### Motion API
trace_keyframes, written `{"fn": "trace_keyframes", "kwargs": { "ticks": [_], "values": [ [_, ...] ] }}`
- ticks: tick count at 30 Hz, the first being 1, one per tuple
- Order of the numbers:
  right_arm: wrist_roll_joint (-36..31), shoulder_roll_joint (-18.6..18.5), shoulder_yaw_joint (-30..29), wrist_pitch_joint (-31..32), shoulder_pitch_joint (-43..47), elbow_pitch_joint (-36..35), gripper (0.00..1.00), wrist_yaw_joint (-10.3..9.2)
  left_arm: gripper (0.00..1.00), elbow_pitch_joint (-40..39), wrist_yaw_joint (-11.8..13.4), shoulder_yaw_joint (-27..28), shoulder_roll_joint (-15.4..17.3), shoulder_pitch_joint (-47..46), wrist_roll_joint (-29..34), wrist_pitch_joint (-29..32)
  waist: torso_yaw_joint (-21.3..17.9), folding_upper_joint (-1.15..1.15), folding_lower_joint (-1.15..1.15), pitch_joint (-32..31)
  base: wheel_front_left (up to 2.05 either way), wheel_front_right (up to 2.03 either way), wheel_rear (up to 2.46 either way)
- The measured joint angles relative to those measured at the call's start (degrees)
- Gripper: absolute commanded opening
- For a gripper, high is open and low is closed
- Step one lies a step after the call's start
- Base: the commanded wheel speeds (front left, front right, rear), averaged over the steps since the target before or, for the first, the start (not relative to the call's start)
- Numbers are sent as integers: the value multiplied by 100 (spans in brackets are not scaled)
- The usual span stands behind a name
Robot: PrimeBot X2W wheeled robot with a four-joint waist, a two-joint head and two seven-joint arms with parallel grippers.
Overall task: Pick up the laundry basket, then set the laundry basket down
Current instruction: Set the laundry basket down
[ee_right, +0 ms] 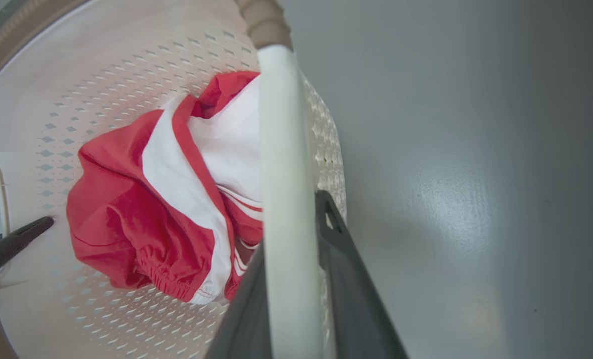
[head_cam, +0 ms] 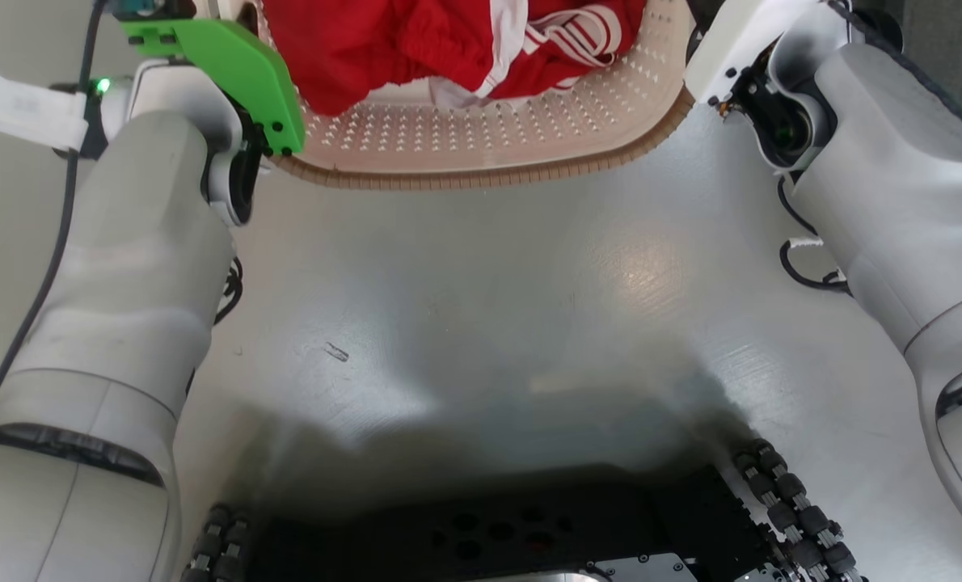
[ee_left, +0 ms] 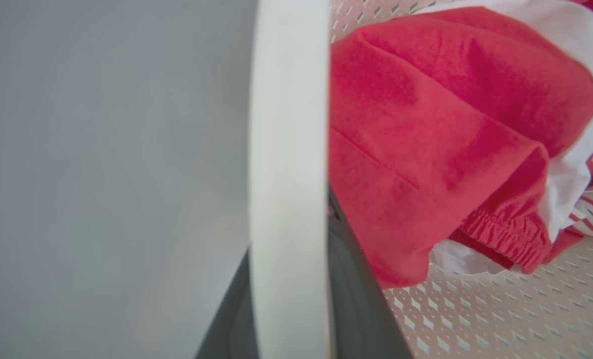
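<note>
- Two dark fingers of left gripper [ee_left: 289, 259] pinch a white loop handle [ee_left: 286, 124] btwn them; right gripper [ee_right: 291, 229] likewise clamps the opp. handle [ee_right: 281, 124].
- Farther out, laundry basket [head_cam: 481, 174] over grey floor [head_cam: 481, 307]; touching it or not, can't tell.
- Inside basket: red-and-white clothing [head_cam: 416, 40].

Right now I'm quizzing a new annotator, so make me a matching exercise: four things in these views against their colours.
Things:
1. laundry basket rim
2. clothes in the basket
3. bracket on the left wrist
4. floor

Colours:
A. grey
B. green
C. brown
D. red and white

Pairs: 1-C, 2-D, 3-B, 4-A.
</note>
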Motion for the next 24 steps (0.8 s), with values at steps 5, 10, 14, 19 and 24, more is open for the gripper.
{"fn": "trace_keyframes", "kwargs": {
  "ticks": [5, 10, 14, 19, 24],
  "values": [
    [1, -2, 26, -111, -87, 12, 0, 0, 0, 33, 24, -2, -2, -83, 3, -116, -8, 0, 0, 102, 0, 0, 0],
    [55, -2, 62, -152, -88, 45, 0, 1, 0, 49, 24, -21, -8, -139, 11, -144, -17, 0, -1, 137, 0, 0, 0],
    [89, -5, 77, -158, -93, 67, 0, 1, 0, 60, 24, -32, -16, -186, 11, -192, -22, 0, -1, 160, 0, 0, 0],
    [100, -1, 107, -218, -153, 94, 100, 64, 100, 198, 32, -59, -8, -235, 31, -193, -34, 0, -1, 190, 0, 0, 0],
    [100, 0, 146, -305, -176, 134, 100, 64, 100, 325, 33, -82, 62, -230, 34, -192, -42, 0, -1, 184, 0, 0, 0]
  ]
}}
